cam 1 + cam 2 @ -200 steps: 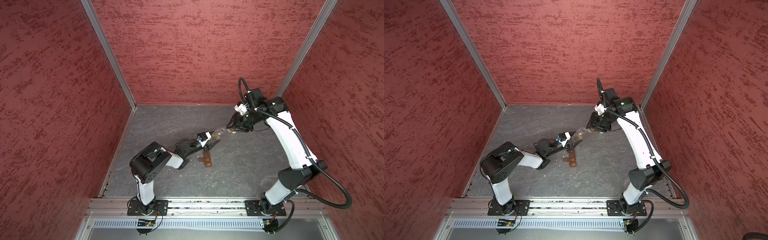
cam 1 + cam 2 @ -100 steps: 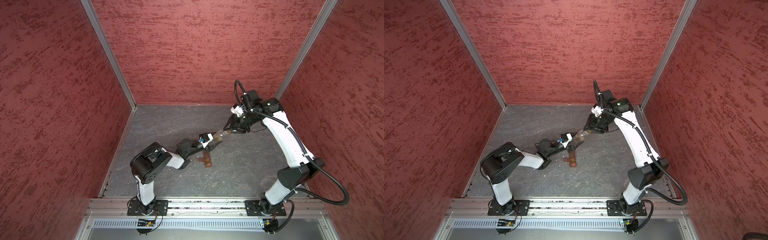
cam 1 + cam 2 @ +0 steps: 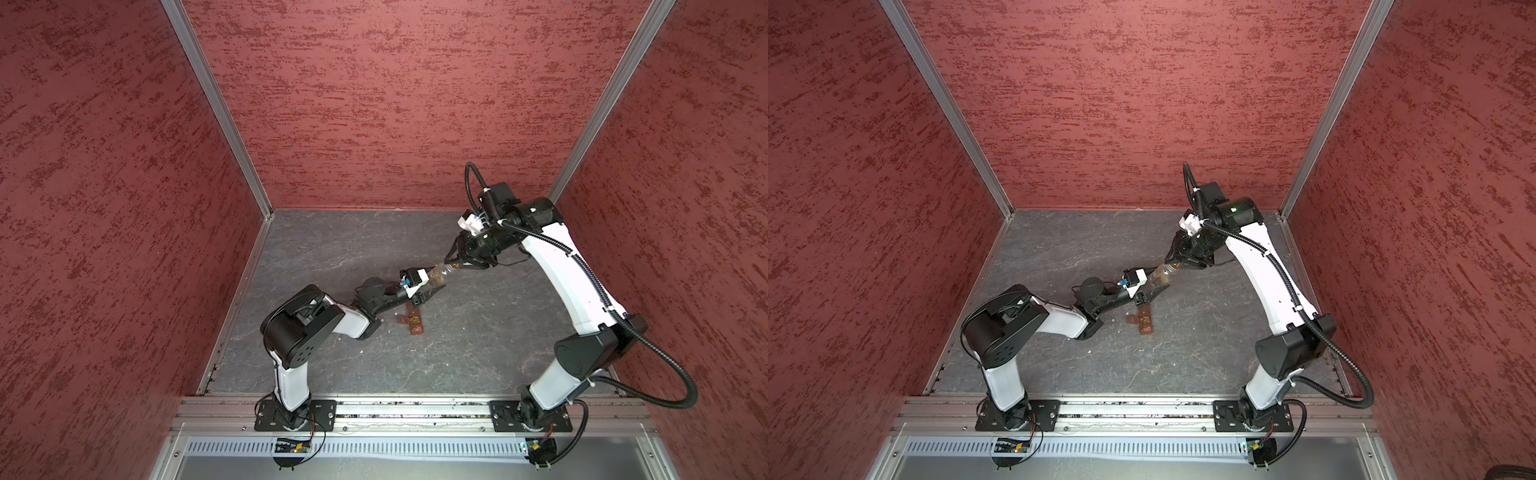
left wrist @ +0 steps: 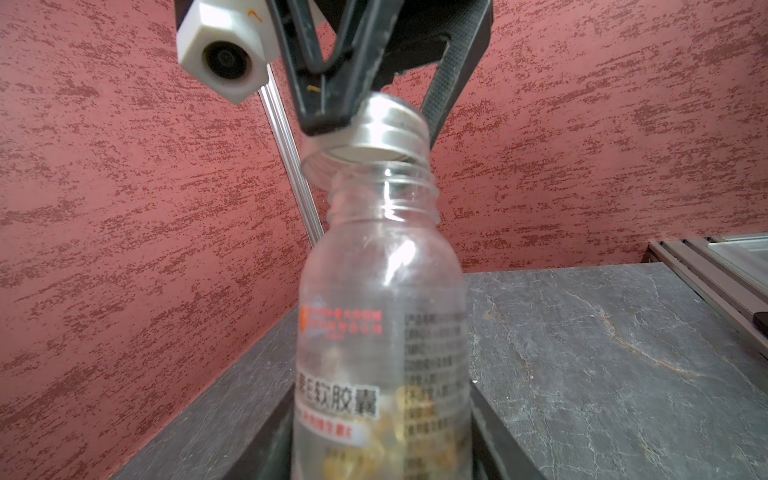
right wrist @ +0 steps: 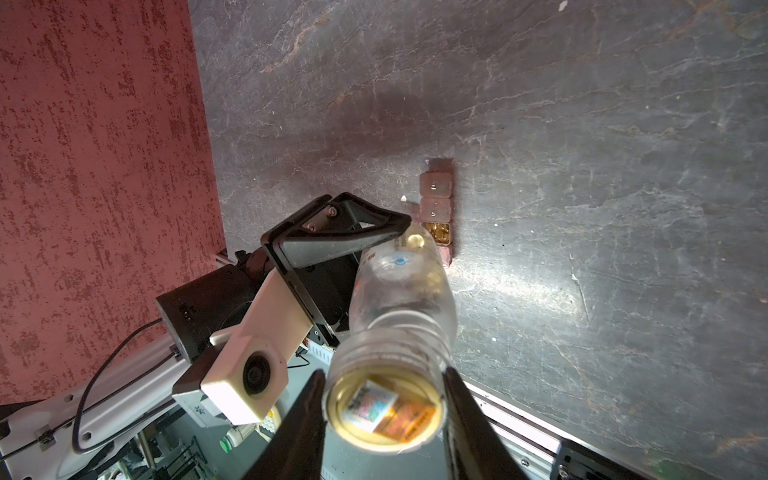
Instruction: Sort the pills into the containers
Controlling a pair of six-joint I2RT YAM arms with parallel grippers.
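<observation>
The left gripper (image 3: 431,286) jaws pinch the bottle (image 4: 382,299), the right gripper (image 5: 383,386) jaws the cap (image 4: 376,126) — tilted over its mouth. The bottle hides one end of the containers (image 5: 435,193).

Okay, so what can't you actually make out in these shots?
The bottle: base cut off by the left wrist view's lower edge, label print blurred, capsules uncountable.
The containers: the bottle hides one end in the right wrist view; in both top views they are too small for contents.
The cap: a finger of the right gripper covers part in the left wrist view; contact with the bottle's neck unclear.
</observation>
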